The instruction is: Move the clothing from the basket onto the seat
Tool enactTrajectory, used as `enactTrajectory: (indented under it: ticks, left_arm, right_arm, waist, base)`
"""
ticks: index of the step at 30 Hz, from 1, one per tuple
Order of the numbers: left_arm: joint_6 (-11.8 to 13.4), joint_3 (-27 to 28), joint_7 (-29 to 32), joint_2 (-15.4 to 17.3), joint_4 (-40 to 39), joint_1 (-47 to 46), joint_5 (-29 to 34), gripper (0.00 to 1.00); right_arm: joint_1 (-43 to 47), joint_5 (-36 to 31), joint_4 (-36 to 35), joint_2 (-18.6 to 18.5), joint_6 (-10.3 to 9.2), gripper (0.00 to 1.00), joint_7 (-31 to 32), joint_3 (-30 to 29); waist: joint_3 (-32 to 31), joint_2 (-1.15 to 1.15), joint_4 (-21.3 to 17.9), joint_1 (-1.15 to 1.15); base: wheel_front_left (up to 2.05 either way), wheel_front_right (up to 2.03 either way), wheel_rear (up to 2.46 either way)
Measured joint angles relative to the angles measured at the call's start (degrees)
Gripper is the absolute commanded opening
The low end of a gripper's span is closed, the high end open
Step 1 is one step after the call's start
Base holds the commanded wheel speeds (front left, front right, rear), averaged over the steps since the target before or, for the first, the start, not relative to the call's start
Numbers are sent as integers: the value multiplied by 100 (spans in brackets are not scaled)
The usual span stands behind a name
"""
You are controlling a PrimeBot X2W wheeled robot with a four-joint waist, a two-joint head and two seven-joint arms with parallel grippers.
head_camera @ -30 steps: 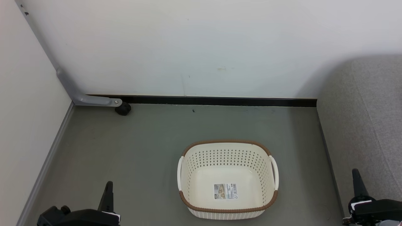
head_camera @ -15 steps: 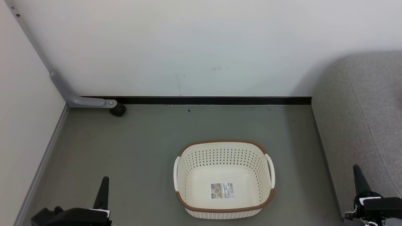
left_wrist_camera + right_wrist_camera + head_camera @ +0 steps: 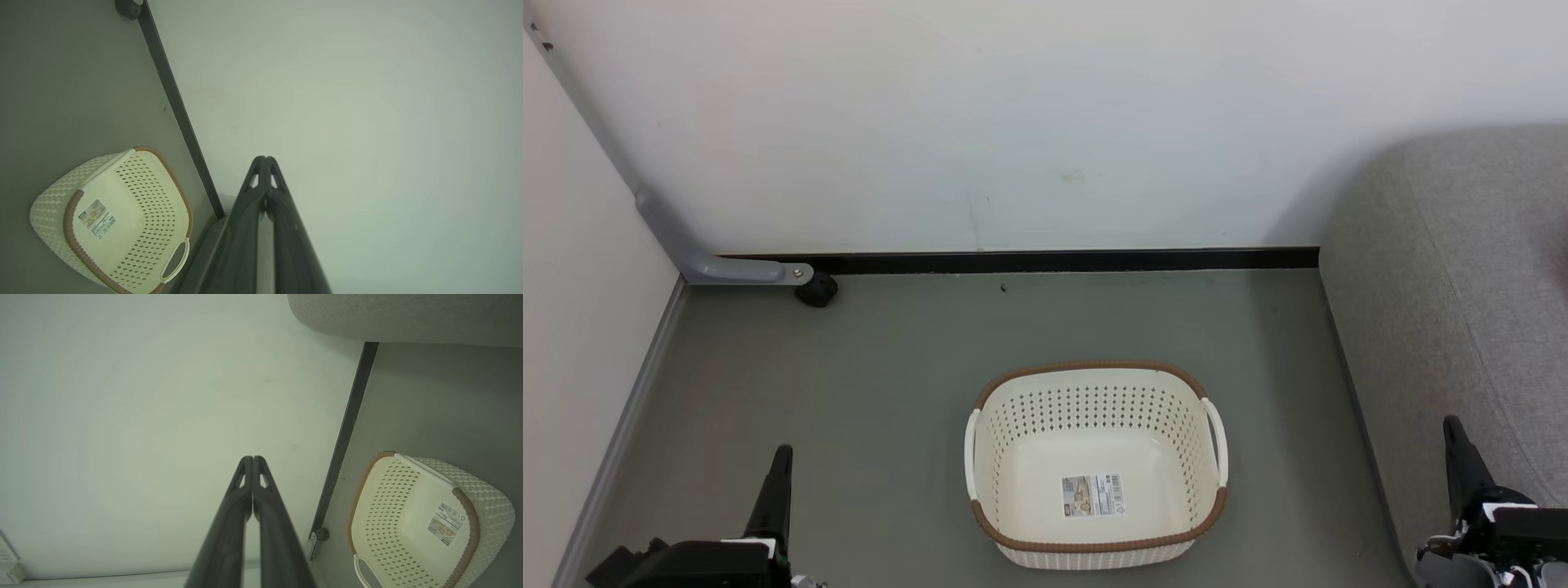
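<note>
The cream perforated basket (image 3: 1094,392) with a brown rim stands on the grey floor, holding nothing but the paper label (image 3: 1092,495) on its bottom; it also lies in the left wrist view (image 3: 143,192) and the right wrist view (image 3: 392,498). The red jersey is out of view. The light-grey seat (image 3: 1454,310) rises at the right edge. My left gripper (image 3: 778,457) is shut at the lower left, well left of the basket, its tips touching (image 3: 264,158). My right gripper (image 3: 1452,429) is shut at the lower right, over the seat's front edge, tips together (image 3: 252,458).
A white wall (image 3: 1045,122) with a black baseboard (image 3: 1062,261) closes the back. A pale panel stands along the left, with a grey metal leg (image 3: 719,265) and black caster (image 3: 815,291) in the corner. Grey floor (image 3: 890,367) surrounds the basket.
The whole head view has shifted left and slightly up, so the camera has moved. Both grippers stay shut and low in the picture; the basket holds the same.
</note>
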Motion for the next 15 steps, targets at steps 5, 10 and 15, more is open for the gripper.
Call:
enactTrajectory:
  ticks: [5,10,15]
  left_arm:
    - [-51,100,108,-11,-58,-4,-345,0]
    - [-93,124,138,-15,-97,-15,-424,0]
    - [-93,125,138,-16,-98,-15,-425,0]
  right_arm:
    - [-1,423,-75,8,0,0,98,-24]
    - [-5,559,-105,10,0,0,141,-34]
    - [-23,559,-109,11,0,0,141,-34]
  waist:
    - [6,0,-43,0]
    - [8,0,-55,0]
    - [8,0,-54,0]
  base:
    - [0,0,0]
    - [0,0,0]
    - [0,0,0]
